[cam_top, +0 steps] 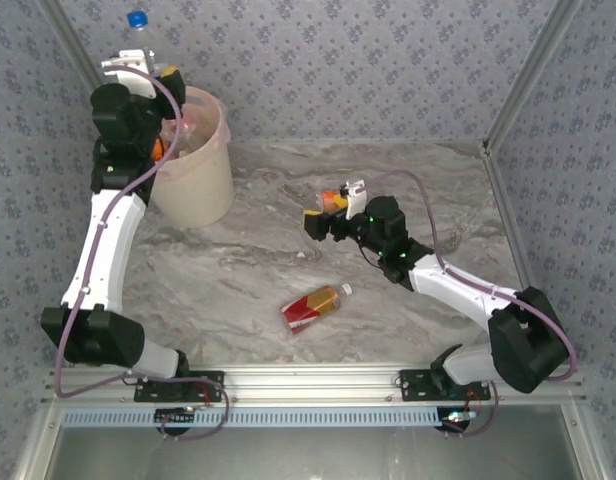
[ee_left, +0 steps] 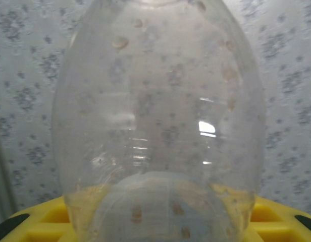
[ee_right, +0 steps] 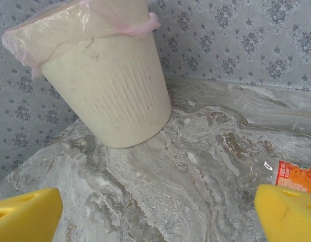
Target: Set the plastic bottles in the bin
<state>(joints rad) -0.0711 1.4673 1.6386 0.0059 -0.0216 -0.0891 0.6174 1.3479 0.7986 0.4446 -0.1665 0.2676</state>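
Top external: left claw [cam_top: 148,62] with bottle [cam_top: 140,35] above bin [cam_top: 200,180]

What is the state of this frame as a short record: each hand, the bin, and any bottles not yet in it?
bin: upright, rear left of the table, bag-lined
left hand: shut on blue-capped bottle, raised by the bin
right hand: open, well above the table, beside orange-label bottle
loose on table: red-label bottle, lying on its side
not yet binned: three bottles in view
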